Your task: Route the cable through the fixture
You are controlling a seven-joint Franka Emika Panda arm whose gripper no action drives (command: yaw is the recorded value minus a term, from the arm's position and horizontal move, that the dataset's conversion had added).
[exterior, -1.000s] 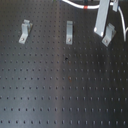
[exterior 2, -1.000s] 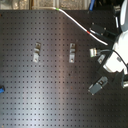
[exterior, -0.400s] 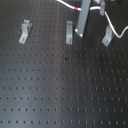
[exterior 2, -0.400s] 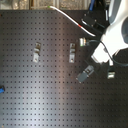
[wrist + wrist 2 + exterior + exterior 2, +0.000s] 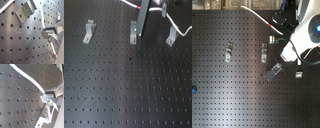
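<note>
Black perforated board [image 5: 124,95] fills both exterior views, with rows of small holes. On it I see the cable [image 5: 259,14], a thin white cord with a short red band [image 5: 273,23]. In the second exterior view it comes from the top edge, runs toward the second exterior view's right and reaches the gripper [image 5: 273,71]. In the first wrist view the cable [image 5: 42,18] passes just beside one bracket and runs on past the fingers; in the second wrist view the cable [image 5: 27,78] crosses the board to the same place. The fingers look closed on the cord, so I judge that I am holding it.

Three small metal brackets stand in one row. In the first exterior view they are the left bracket [image 5: 88,31], the middle bracket [image 5: 133,32] and the right bracket [image 5: 171,36]. The gripper [image 5: 138,33] hangs near the middle one. Another length of cable [image 5: 180,30] runs near the right bracket; whether it sits inside, I cannot tell.

I think the cord is light, soft and limp. It will sag and bend behind the fingers, and it may slip if the grip is weak. It seems best to hold it close to the part which must enter the bracket, so that the free piece stays short and easy to guide.
</note>
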